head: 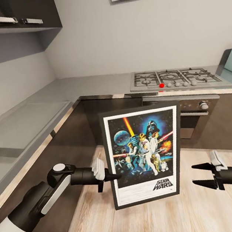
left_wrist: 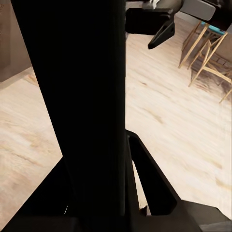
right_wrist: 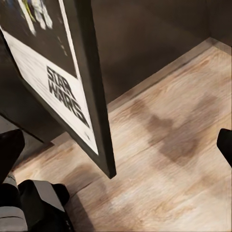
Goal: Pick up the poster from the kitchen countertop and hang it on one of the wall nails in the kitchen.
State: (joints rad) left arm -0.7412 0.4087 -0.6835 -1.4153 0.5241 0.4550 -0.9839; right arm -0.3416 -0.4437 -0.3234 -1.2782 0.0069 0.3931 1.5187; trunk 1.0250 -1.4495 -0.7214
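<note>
Head view: poster (head: 144,154) is held upright off the desk (head: 70,89), above the wooden floor, pinched at its left edge by the left claw (head: 110,177). Right claw (head: 201,177) is spread, empty, just beside the right edge.
Left wrist view: frame edge is seen clamped between fingers (left_wrist: 150,179).
Right wrist view: poster's lower corner is seen near.
Grip should be kept firm, poster kept vertical while a wall nail is sought.
</note>
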